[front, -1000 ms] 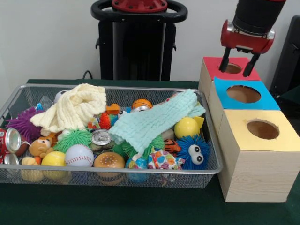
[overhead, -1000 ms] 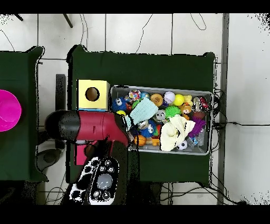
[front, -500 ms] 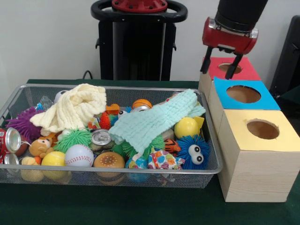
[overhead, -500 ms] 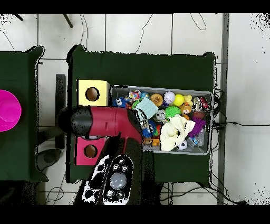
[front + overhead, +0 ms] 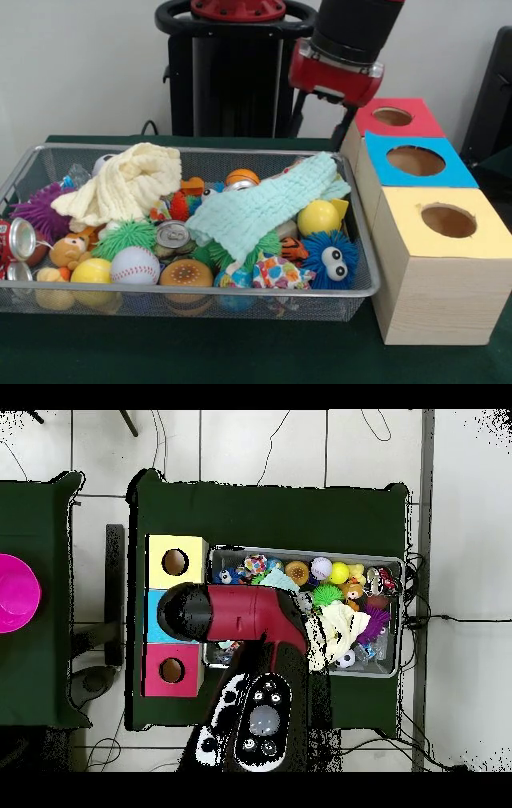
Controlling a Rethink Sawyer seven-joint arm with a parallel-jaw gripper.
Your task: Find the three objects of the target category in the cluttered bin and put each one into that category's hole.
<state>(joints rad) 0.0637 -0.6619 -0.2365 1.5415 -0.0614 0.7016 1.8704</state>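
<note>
So the gripper (image 5: 322,126) just swung off the blue box (image 5: 398,117) back over the bin (image 5: 362,260). Jaws wide and empty, probably heading in for another pick.

Arm hung from above, red wrist tilted; claw (image 5: 321,124) pointed down, its two black fingers (image 5: 296,116) spread apart, nothing held.
</note>
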